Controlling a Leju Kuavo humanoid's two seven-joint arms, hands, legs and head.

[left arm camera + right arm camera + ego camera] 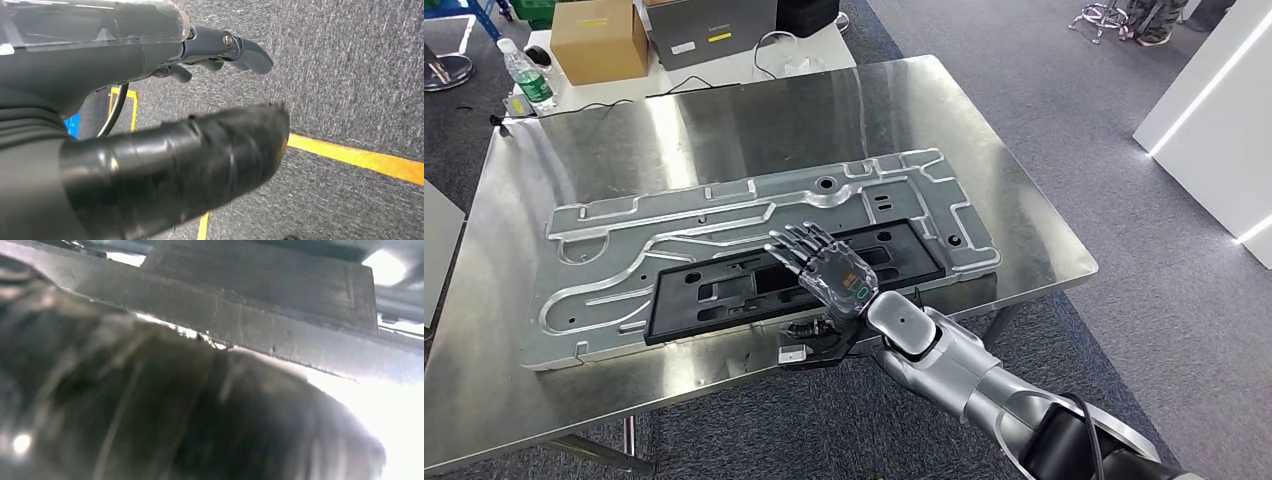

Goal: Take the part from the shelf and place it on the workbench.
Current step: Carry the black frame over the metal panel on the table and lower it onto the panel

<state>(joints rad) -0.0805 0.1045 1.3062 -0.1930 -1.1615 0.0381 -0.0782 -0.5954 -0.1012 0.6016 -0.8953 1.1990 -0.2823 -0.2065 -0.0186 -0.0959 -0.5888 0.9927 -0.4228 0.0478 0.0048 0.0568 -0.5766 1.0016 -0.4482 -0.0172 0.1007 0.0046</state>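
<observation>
Far left first: a water bottle [527, 75] and a cardboard box [598, 38] sit on the white table beyond the workbench [754, 120], well apart from the action. The left hand [220, 50] hangs over grey carpet with a yellow floor line [360, 159]; its fingers are apart and it holds nothing.

Moving right, the part [724, 215], a long silver stamped panel, already lies flat across the steel workbench, a black frame [714, 290] along its near side. Its near left corner lies well in from the bench's near edge.

Right again, and here is the right hand [829, 272]: fingers straight and spread above the black frame, so it looks open, not clamped on the part's near rim, though the right wrist view is too blurred to confirm it.

My read: this is the release. To do it well, the thumb and the fingers should stay apart as the arm moves, and the hand should draw straight back toward the robot, low and level, so nothing catches the frame's cut-outs and drags the panel off the near edge.
</observation>
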